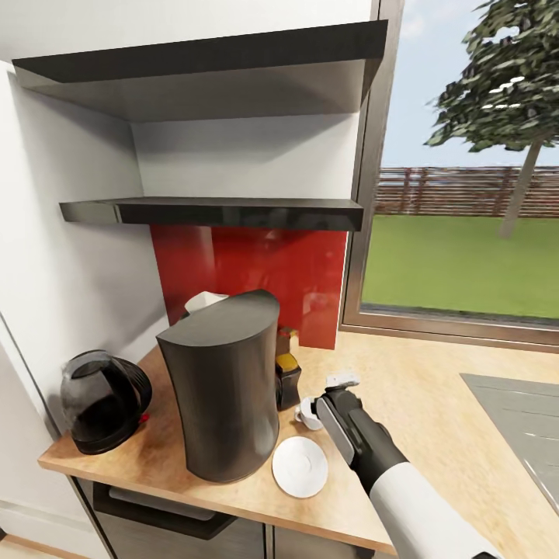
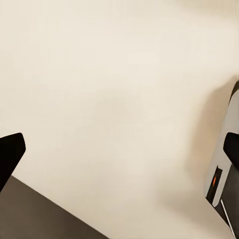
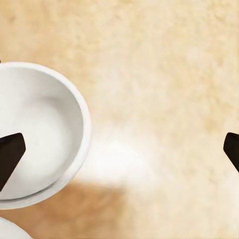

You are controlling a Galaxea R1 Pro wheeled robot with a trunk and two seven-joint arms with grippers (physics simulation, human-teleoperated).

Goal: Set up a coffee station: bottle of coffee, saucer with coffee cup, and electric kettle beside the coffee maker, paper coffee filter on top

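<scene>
Head view. The tall dark grey coffee maker [image 1: 225, 392] stood on the light wooden table [image 1: 435, 411], with a crumpled white paper coffee filter [image 1: 203, 301] apparently resting behind its top. The round black electric kettle [image 1: 102, 400] sat just beside it at the table's left corner. The dark coffee bottle with a yellow label [image 1: 286, 371] stood against the maker's far side. The flat white round saucer [image 1: 300, 466] lay bare on the table by the maker's base. The small white coffee cup [image 1: 310, 413] sat on the table just beyond the saucer, not on it. My right claw [image 1: 334, 404] hung over the cup. Both black wall shelves [image 1: 217, 211] looked bare.

Left wrist view. The left claw [image 2: 119, 149] was spread wide, its dark fingertips [image 2: 10, 154] at the frame edges, facing a plain cream surface and holding nothing.

Right wrist view. The right claw [image 3: 119, 149] was spread, empty. The cup [image 3: 35, 134] appeared hollow and empty, offset toward one fingertip [image 3: 10, 154]. The saucer's rim [image 3: 10, 231] showed at the corner.

I judged cup-onto-saucer the step in hand. To do it well, I would shift the claw so the cup's wall sits between the fingertips, descend, pinch the rim, lift clear, and lower it centred on the saucer.
</scene>
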